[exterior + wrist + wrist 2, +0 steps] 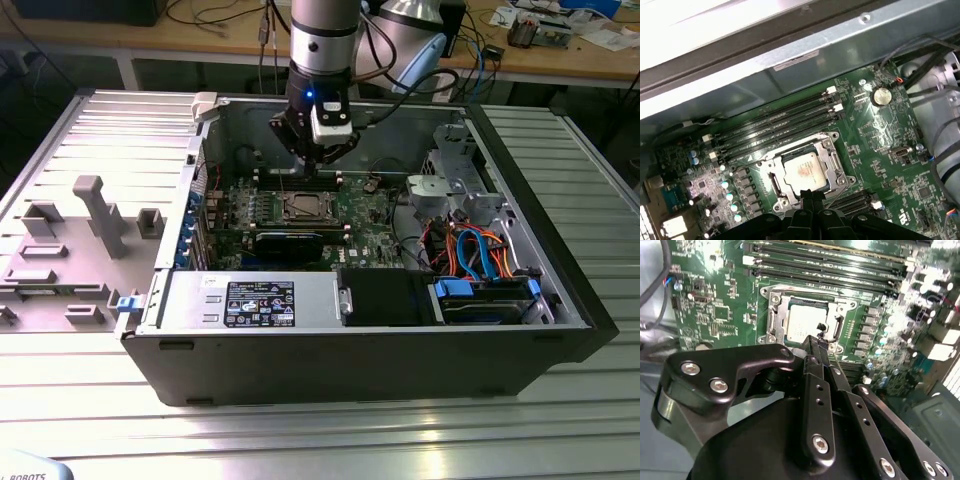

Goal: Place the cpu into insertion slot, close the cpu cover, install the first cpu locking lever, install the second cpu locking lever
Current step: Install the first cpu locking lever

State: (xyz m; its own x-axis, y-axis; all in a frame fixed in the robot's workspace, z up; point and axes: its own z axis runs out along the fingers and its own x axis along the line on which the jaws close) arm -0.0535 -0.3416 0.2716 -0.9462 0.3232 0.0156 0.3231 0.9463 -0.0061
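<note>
In the second wrist view the end effector (817, 342) is covering the near rim of the insertion slot (771, 315) and an edge of the cpu (801, 322). In the first wrist view the picture's edge is cutting the end effector (812, 199) off. In the exterior view the cpu (300, 207) is appearing small but in plain sight.

Ribbed silver metal table (320, 440) in foreground, light glaring off slats near front edge. Grey moulded fixture block (60, 250) at table's edge, exterior view's left. Beyond far edge: wooden workbench (560, 60), cables (215, 15) strewn on top.
</note>
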